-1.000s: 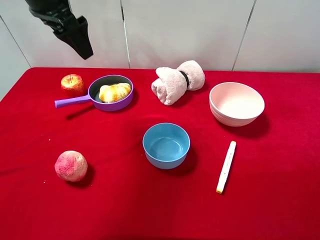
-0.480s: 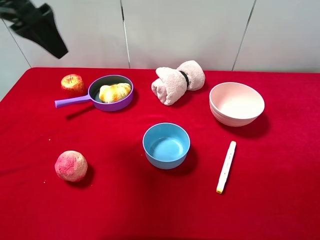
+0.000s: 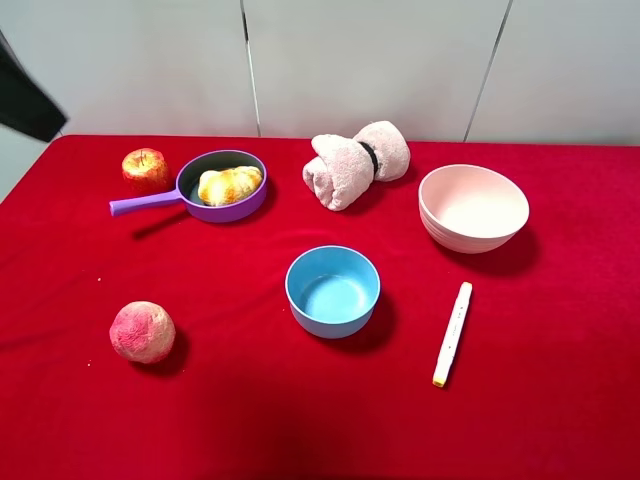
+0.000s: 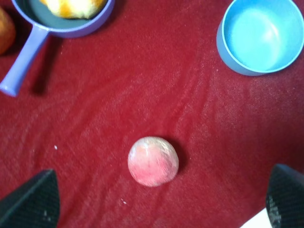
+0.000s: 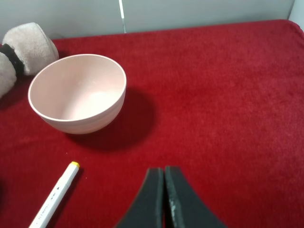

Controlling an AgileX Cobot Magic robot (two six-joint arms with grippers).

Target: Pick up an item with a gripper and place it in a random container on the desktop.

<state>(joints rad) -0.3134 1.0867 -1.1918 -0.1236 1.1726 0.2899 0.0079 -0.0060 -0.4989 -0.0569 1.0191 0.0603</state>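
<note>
Exterior high view shows you the roll lying inside the pan on the red table. Your left gripper hangs spread wide above the peach, grasping nothing; your right gripper is clenched, empty.

The worktop is covered in red cloth with a velvety, matt nap that shows faint ripples. The purple pan at upper left looks like smooth plastic, as do the blue bowl and the pale pink bowl, all with a soft sheen. The roll has a glossy, ridged crust. The pink towel is fluffy cloth. The left hand's fingertips are black with a fine woven texture.
</note>
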